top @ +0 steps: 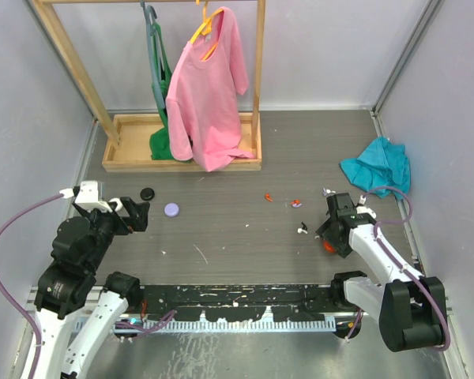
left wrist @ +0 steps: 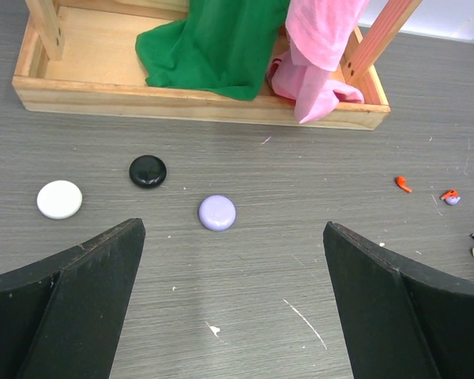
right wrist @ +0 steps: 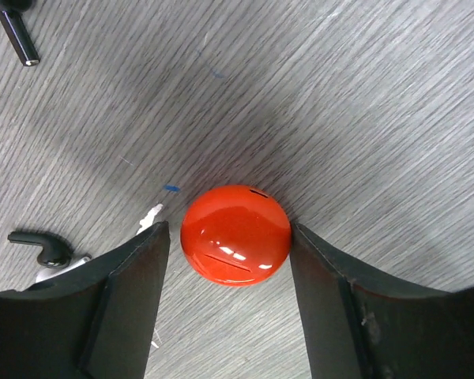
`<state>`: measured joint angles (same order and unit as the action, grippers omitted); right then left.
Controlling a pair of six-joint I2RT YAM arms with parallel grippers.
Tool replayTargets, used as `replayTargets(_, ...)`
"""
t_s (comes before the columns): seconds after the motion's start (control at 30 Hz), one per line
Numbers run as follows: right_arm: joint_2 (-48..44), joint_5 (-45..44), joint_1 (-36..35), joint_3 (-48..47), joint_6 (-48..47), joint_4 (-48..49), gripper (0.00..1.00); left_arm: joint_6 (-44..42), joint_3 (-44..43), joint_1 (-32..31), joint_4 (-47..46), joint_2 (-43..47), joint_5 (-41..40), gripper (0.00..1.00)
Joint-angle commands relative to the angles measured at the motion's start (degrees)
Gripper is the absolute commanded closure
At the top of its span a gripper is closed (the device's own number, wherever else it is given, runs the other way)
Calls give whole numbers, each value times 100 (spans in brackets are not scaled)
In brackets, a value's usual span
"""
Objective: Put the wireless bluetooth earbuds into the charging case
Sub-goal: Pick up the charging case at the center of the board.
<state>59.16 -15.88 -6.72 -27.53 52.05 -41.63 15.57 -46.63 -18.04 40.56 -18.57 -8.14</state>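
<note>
Wireless bluetooth earbuds (right wrist: 41, 243): one tiny dark plastic bud lies on the grey wood-grain desk (right wrist: 363, 95), just outside the right claw (right wrist: 230, 229). Its jaws stand apart, straddling a glossy red round case (right wrist: 235, 235). Left claw (left wrist: 233, 296) is spread wide, with a lilac round case (left wrist: 217, 212) ahead of it.

A round case (right wrist: 235, 235) lies between my right fingers (right wrist: 118, 300). One earbud (right wrist: 43, 241) lies at its nine o'clock, a second earbud (right wrist: 16, 35) at eleven.

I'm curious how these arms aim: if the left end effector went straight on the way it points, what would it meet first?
Most likely the lilac round case, lying centred just ahead of the open left end effector. Depth is unclear, so it might touch the table first.
</note>
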Motion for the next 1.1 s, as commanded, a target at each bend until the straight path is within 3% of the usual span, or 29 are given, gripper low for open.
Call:
replayTargets(0.0, -175, -61, 39, 101, 157, 239, 35, -81, -4, -24, -196, 39, -39, 2)
replayTargets(0.27, -166, 57, 48, 134, -46, 269, 44, -26, 5, -28, -210, 1, 77, 2)
replayTargets(0.53, -733, 679, -162, -162, -600, 240, 57, 319, -74, -26, -294, -440, 905, 2)
replayTargets(0.63, -759, 682, -555, -441, -829, 359, 58, 503, -49, -25, -381, -673, 1347, 2)
replayTargets(0.83, -64, 203, -2057, -1295, -1498, 794, 59, 884, 45, -27, -648, -1276, 2318, 2)
replayTargets(1.07, 861, 984, -3063, -1911, -3015, 1901, 63, 1532, 403, -28, -1402, -1948, 3419, 2)
